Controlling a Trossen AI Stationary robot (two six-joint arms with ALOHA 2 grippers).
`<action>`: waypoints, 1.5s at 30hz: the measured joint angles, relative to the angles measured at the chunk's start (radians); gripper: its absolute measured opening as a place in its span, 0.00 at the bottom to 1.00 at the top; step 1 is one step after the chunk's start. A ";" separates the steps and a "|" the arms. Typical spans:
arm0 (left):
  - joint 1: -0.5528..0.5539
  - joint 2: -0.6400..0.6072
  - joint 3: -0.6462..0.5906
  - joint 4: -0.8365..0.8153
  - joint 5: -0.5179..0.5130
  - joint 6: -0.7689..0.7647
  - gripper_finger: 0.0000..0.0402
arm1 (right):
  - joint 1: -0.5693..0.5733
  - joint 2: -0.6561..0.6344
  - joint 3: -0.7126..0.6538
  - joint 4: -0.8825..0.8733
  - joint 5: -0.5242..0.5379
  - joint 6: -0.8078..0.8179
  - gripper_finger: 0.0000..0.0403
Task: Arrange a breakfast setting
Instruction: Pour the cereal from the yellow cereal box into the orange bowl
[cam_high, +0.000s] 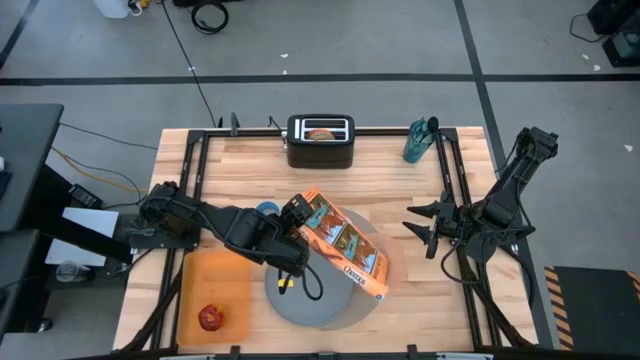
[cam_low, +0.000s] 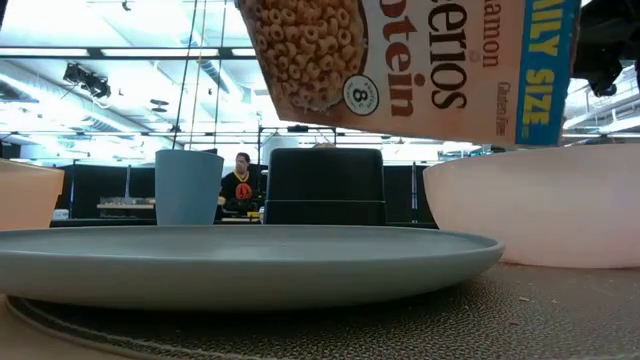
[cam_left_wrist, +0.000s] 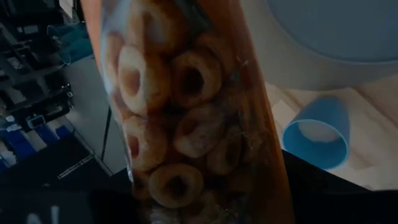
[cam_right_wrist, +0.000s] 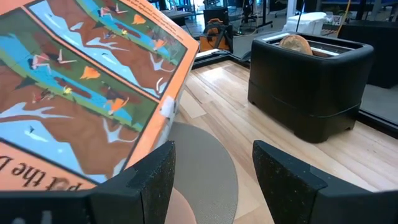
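My left jaws (cam_high: 296, 222) were clamped on a cereal box (cam_high: 343, 243), held in the air over the large round grey mat (cam_high: 315, 300). The box's long axis ran diagonally across the worktop (cam_high: 380, 175), from my grip at its end nearer the toaster (cam_high: 320, 140) down toward the front right, and its printed back panel faced up. In the low view it hung tilted above the blue-grey plate (cam_low: 250, 262) and the translucent pink bowl (cam_low: 545, 205), touching neither.

The small blue cup (cam_high: 267, 210) stood just beside my left arm, behind the mat. The bagel (cam_high: 320, 133) sat in the toaster's slot at the back edge. The red apple (cam_high: 210, 318) lay on the orange board (cam_high: 212, 295) at the front left corner, well apart from the box.

My right jaws (cam_high: 428, 228) stood apart and empty at the right side, pointing toward the box, with bare wood between us and more open worktop behind the mat.
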 joint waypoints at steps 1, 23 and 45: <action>0.000 0.002 0.000 0.000 0.000 0.001 0.53 | 0.000 0.000 0.000 0.000 0.000 -0.001 0.55; 0.049 0.019 0.000 -0.001 0.041 -0.037 0.53 | 0.000 0.084 0.001 0.140 -0.287 -0.064 0.53; 0.079 0.037 0.000 0.001 0.058 -0.042 0.53 | -0.328 0.216 0.087 -0.182 -0.575 0.134 0.53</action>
